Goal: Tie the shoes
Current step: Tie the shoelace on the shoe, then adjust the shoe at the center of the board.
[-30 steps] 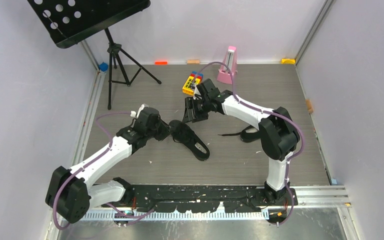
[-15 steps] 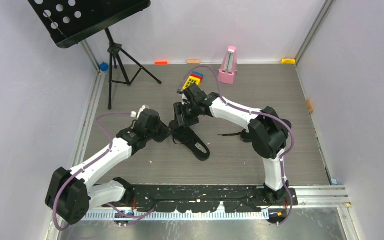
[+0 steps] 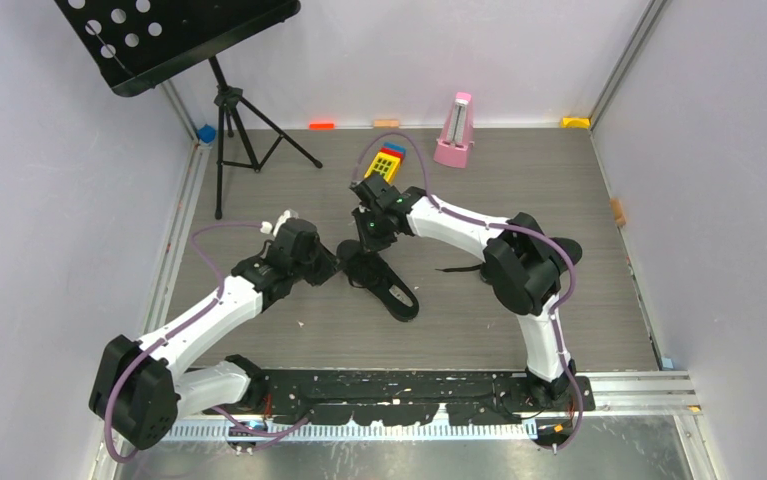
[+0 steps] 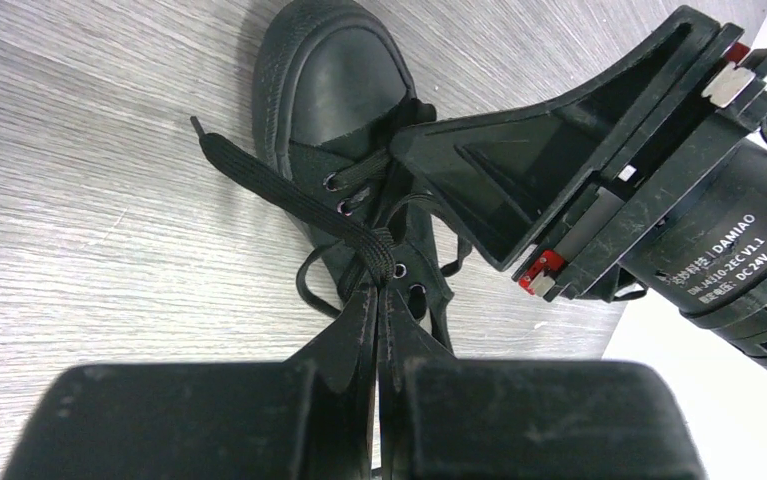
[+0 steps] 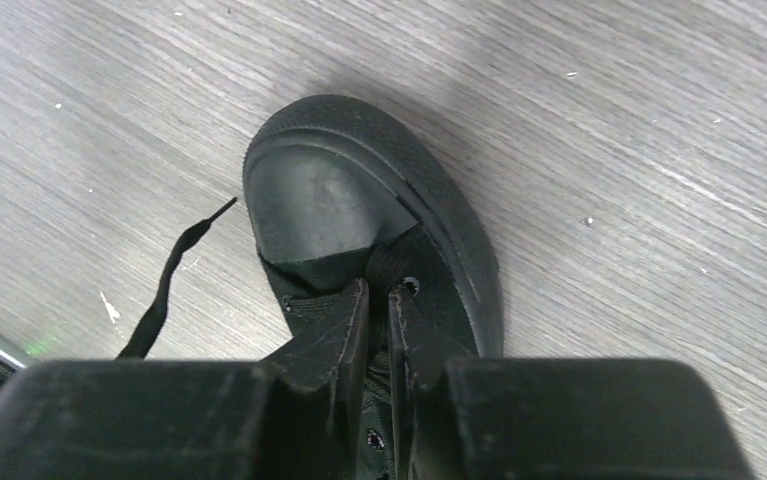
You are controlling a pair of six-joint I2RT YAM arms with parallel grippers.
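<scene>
One black shoe [image 3: 391, 290] lies mid-floor, toe pointing up-left; its toe cap [image 5: 319, 205] fills the right wrist view. My left gripper [image 4: 379, 293] is shut on a flat black lace [image 4: 284, 190] pulled taut off the eyelets, its tip sticking out free in the air. It sits left of the shoe [image 3: 331, 262]. My right gripper [image 5: 379, 290] hangs over the toe end [image 3: 367, 240]. Its fingers are closed to a narrow gap on lace at the top of the tongue. The other shoe [image 3: 496, 268] lies to the right, partly hidden by the right arm.
A black music stand [image 3: 174, 30] on a tripod [image 3: 234, 130] stands at the back left. A pink metronome [image 3: 454, 130] and a yellow toy block [image 3: 384, 165] sit behind the right gripper. A loose lace end [image 5: 164, 280] trails on the wooden floor.
My right gripper has swung left and down from behind the shoe onto its toe end, and its fingers have closed. The left gripper has stayed still, holding its lace.
</scene>
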